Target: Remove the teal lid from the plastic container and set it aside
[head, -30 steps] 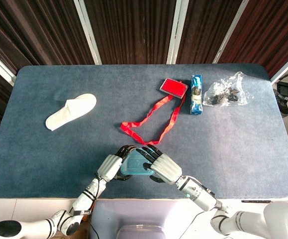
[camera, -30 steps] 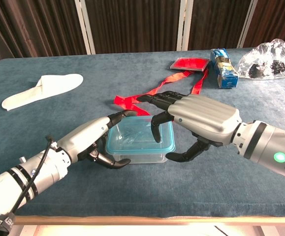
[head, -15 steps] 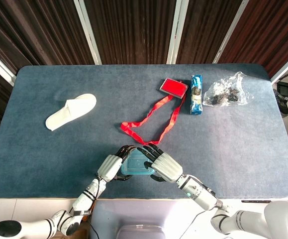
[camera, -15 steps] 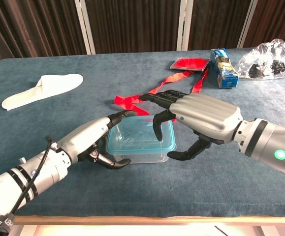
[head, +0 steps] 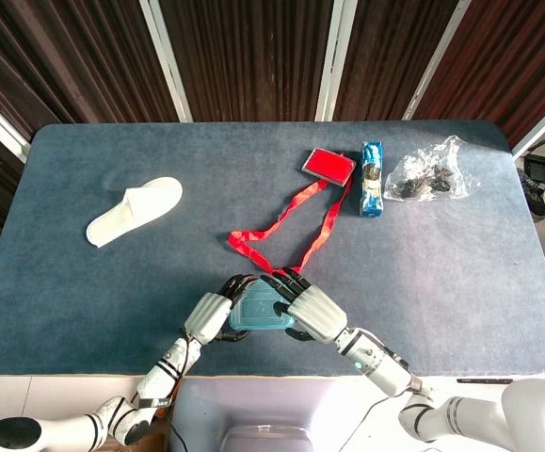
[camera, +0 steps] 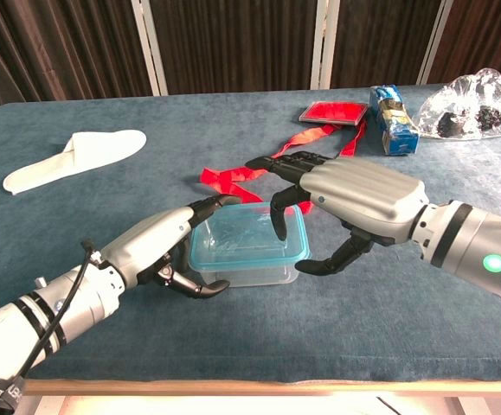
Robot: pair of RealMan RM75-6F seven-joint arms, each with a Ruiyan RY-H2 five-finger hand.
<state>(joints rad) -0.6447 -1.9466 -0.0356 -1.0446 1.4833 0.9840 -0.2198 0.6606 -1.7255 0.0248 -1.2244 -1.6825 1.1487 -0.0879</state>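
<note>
My left hand grips the left end of the plastic container, fingers curled around its side. The container stands near the table's front edge, its long axis running left to right; through the teal lid I cannot tell what is inside. My right hand arches over the right end, one fingertip on the lid, thumb at the side.

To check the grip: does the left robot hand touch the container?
Touching. Chest view shows the left robot hand wrapped around the container's left side.
</note>
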